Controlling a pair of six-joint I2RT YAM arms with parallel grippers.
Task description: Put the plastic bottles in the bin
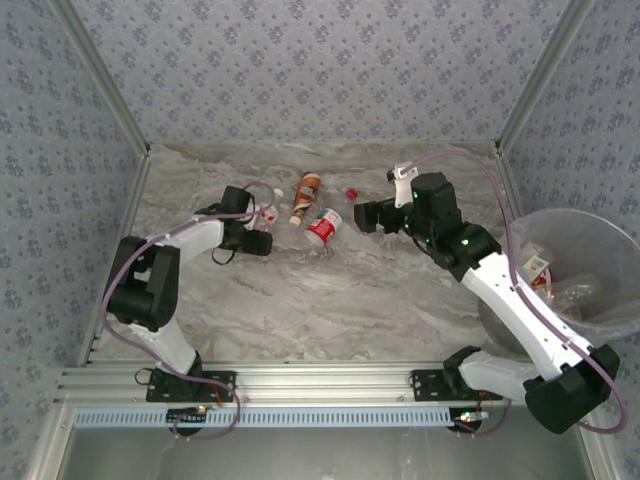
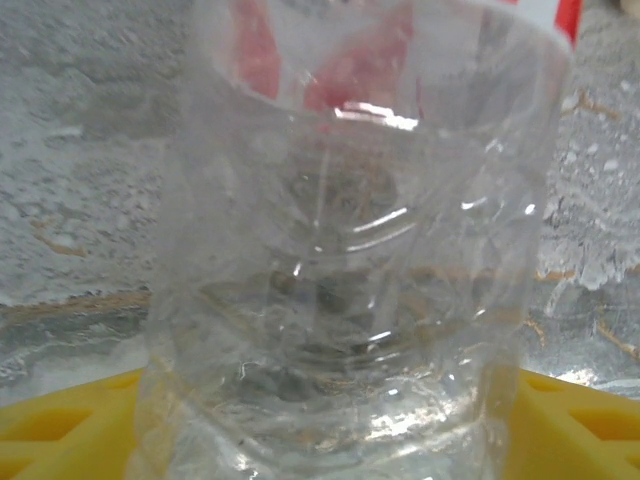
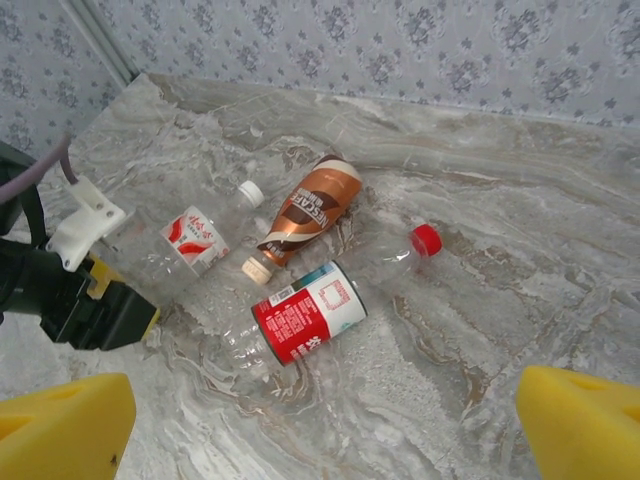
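**Item:** clear plastic bottle (image 2: pixel 350 250), red-and-white label, white cap, lying on the marbled surface (image 1: pixel 330 310) at the left of a loose cluster.
**Position:** base end between the yellow pads (image 2: pixel 70 430) of the left end effector (image 2: pixel 325 430). Its long axis runs away from the wrist, so the pads bear across its width. They sit against its walls; whether they press, I cannot tell.
**Right end effector** (image 3: pixel 320 440): jaws wide apart, empty, pointed at a red-labelled bottle (image 3: pixel 305 318), a brown-labelled bottle (image 3: pixel 312 208) and a red-capped bottle (image 3: pixel 400 255).
**Bin** (image 1: pixel 575 212): far right, beside the right arm, some bottles already inside.
**Next move, likely:** close on the bottle and shift it a short way rightward, then release it.
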